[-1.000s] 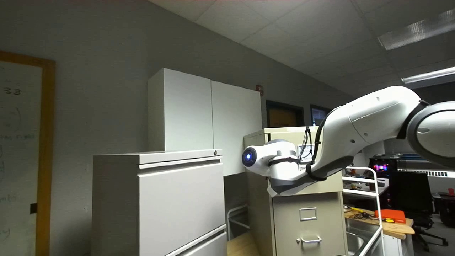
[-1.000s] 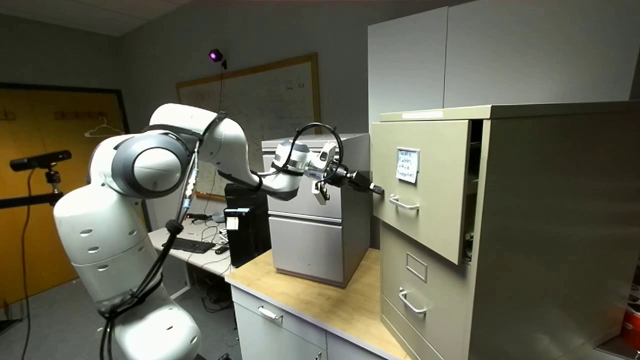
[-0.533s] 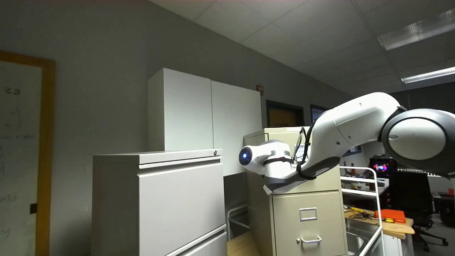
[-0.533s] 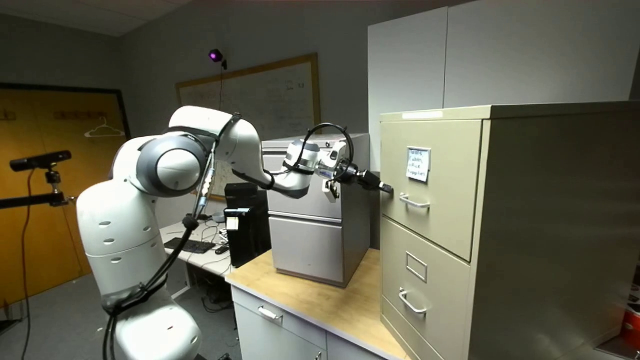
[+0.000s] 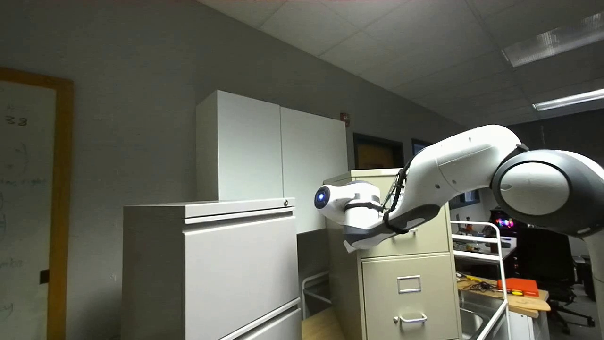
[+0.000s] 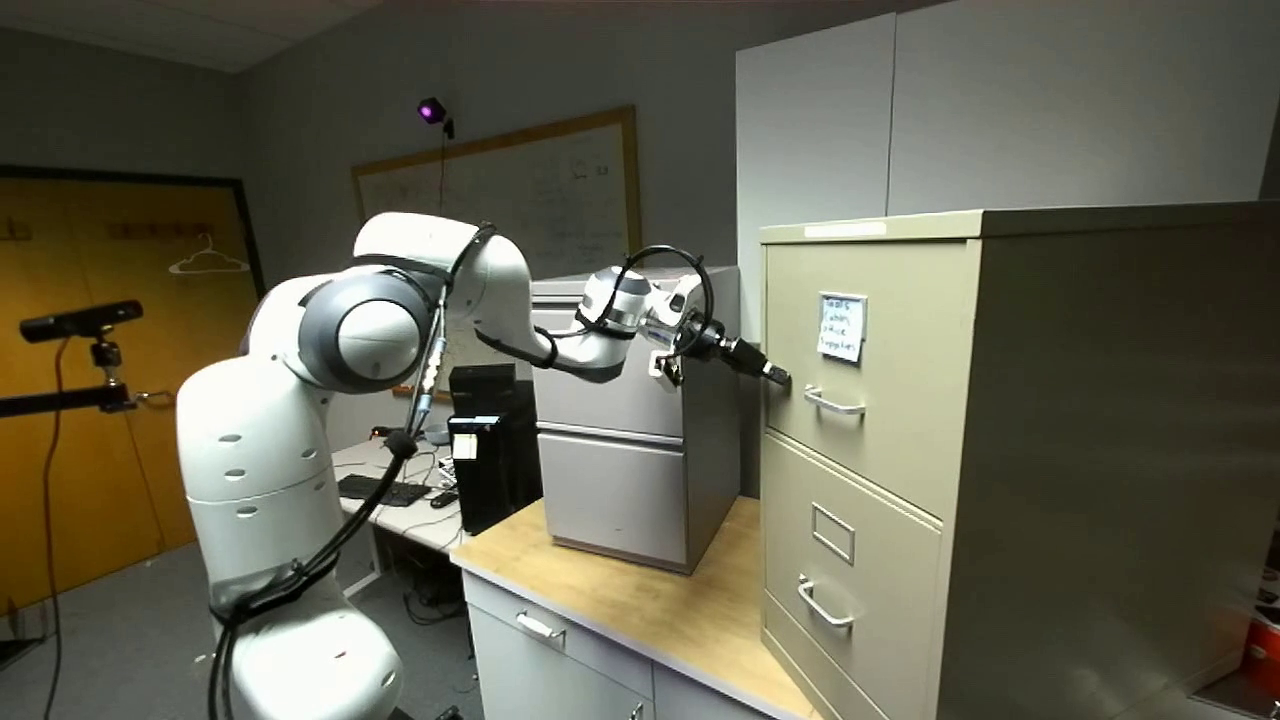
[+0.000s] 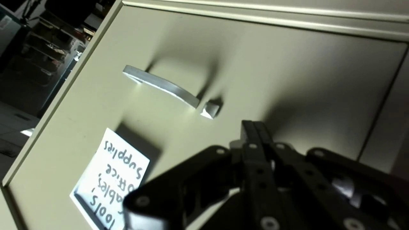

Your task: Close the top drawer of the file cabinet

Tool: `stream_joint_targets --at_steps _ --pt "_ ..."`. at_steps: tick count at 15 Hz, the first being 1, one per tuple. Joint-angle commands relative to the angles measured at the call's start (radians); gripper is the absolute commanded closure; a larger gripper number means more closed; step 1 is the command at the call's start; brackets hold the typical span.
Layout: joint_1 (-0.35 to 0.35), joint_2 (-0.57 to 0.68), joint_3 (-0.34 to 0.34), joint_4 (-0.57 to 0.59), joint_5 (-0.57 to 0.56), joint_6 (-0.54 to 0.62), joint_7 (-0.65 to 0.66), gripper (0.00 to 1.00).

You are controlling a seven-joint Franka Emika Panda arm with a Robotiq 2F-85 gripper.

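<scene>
The end effector [image 7: 255, 124], reaching up from the bottom of the wrist view, has its jaws pressed together, holding nothing. In an exterior view its tip is at the left edge of the top drawer [image 6: 910, 390], right of centre in the frame; contact cannot be told. A second ago the drawer jutted out with a dark gap along its side; now its front lies level with the file cabinet [image 6: 1110, 450], its right-hand seam hard to make out. The handle [image 6: 836, 406] has shifted slightly rightward with it. In an exterior view the arm [image 5: 465, 163] hides much of the drawer and all of the end effector. In the wrist view the label [image 7: 111, 179] runs off the lower edge.
</scene>
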Motion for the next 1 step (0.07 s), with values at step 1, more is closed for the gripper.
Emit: stream_joint_targets --at_steps 1 --pt "-0.021 0.113 -0.025 0.132 0.062 0.102 -0.045 1.0"
